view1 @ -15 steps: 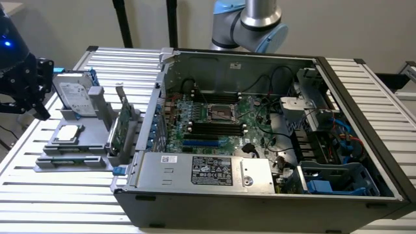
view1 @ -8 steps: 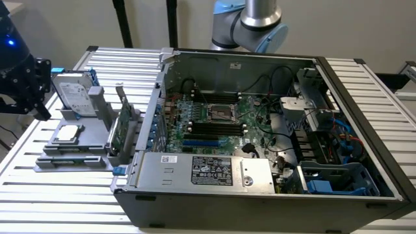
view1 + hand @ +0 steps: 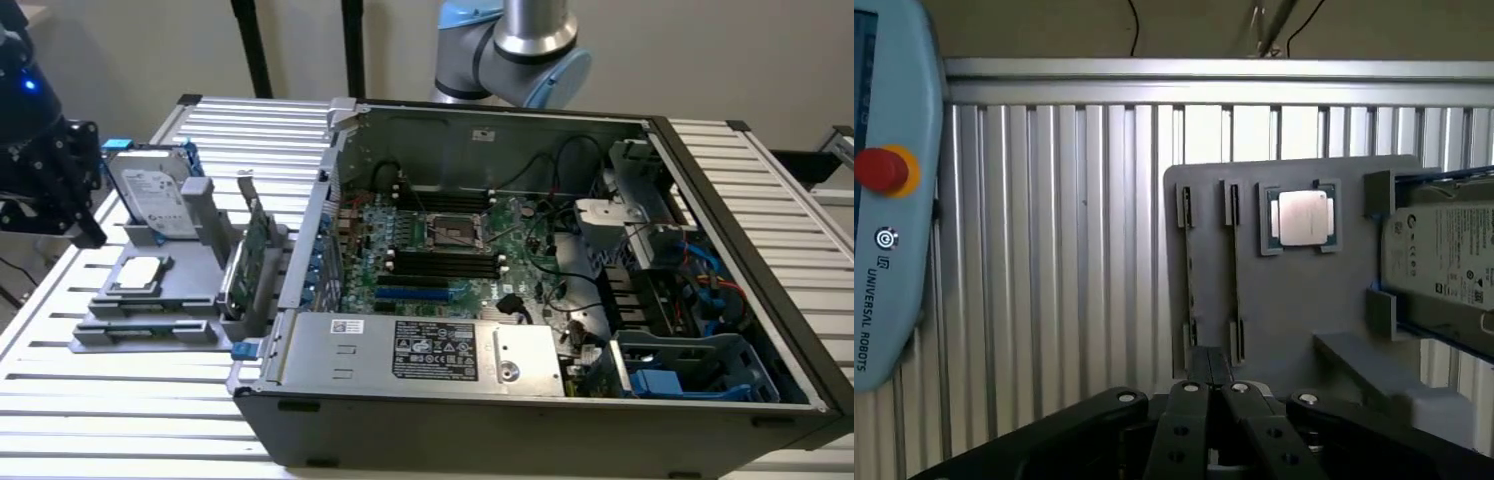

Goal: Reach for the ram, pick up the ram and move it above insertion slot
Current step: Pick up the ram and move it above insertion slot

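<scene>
Above slatted metal table [image 3: 1054, 260], reaching stage: ram [image 3: 1232, 270] just ahead of gripper [image 3: 1209, 365], untouched. Pinched narrow, holding nothing; probably needs widening and squaring up before any grasp.

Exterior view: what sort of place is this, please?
Probably a robotics lab bench for computer assembly: an open computer case with its motherboard, a grey parts fixture beside it, and a robot arm.

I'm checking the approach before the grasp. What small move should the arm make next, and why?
Probably ease the gripper toward the ram, centring on it. The ram stands on edge in the gray holder beside the CPU; the gripper hangs near one end of it, seemingly apart from it, so the reach is not yet finished.
</scene>
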Motion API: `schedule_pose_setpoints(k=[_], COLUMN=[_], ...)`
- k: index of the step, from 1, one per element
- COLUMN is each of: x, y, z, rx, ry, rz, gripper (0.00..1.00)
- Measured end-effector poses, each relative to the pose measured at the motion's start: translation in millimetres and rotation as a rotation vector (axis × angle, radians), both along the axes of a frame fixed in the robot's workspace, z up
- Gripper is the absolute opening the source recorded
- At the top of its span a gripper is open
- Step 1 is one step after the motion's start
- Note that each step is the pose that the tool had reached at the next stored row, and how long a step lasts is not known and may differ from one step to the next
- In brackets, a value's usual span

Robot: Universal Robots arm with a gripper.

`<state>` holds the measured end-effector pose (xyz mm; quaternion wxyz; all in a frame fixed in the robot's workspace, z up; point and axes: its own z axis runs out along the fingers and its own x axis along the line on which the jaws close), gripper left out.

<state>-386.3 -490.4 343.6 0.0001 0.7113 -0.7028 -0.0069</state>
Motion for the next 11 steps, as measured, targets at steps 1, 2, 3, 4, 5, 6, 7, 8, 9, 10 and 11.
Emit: schedule_pose_setpoints(k=[1, 2, 3, 4, 5, 6, 7, 8, 9, 10, 11], x=[0.0, 0.0, 0.0, 0.0, 0.0, 0.0, -0.1, -0.2, -0.2, -0.2, -0.2], y=[0.0, 0.0, 0.0, 0.0, 0.0, 0.0, 0.5, 1.0, 1.0, 1.0, 1.0], z=[-0.2, -0.5, -0.8, -1.2, -1.5, -1.8, -2.1, -2.2, -2.1, -2.1, -2.1], rx=[0.0000, 0.0000, 0.0001, 0.0000, 0.0000, -0.0001, 0.0000, 0.0001, 0.0001, 0.0000, 0.0000], ry=[-0.0012, -0.0024, -0.0035, -0.0049, -0.0064, -0.0084, -0.0106, -0.0114, -0.0113, -0.0113, -0.0114], rz=[0.019, 0.037, 0.055, 0.073, 0.088, 0.103, 0.113, 0.119, 0.120, 0.120, 0.121], gripper=[0.11, 0.11, 0.11, 0.11, 0.11, 0.11, 0.11, 0.11, 0.11, 0.12, 0.18])
